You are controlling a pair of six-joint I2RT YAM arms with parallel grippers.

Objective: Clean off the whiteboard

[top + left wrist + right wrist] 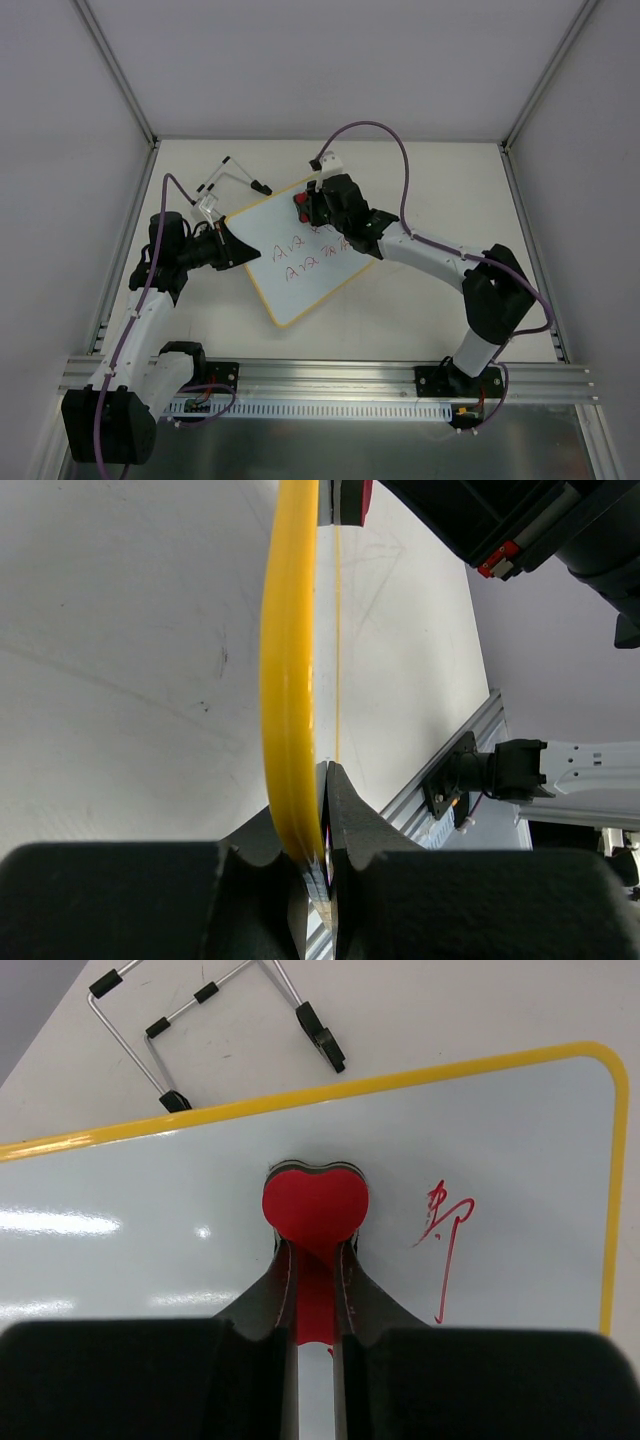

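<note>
The whiteboard (300,265), white with a yellow frame, is held up tilted above the middle of the table and carries two lines of red handwriting (312,262). My left gripper (232,250) is shut on the board's left edge; the left wrist view shows the yellow frame (290,680) edge-on between the jaws. My right gripper (312,208) is shut on the red eraser (315,1210) and holds it on the board near the top corner. Red writing (445,1240) shows just right of the eraser in the right wrist view.
A wire stand with black feet (232,177) lies on the table beyond the board's top-left edge, also in the right wrist view (215,1020). Aluminium rail (330,375) runs along the near edge. Grey walls enclose the table on three sides.
</note>
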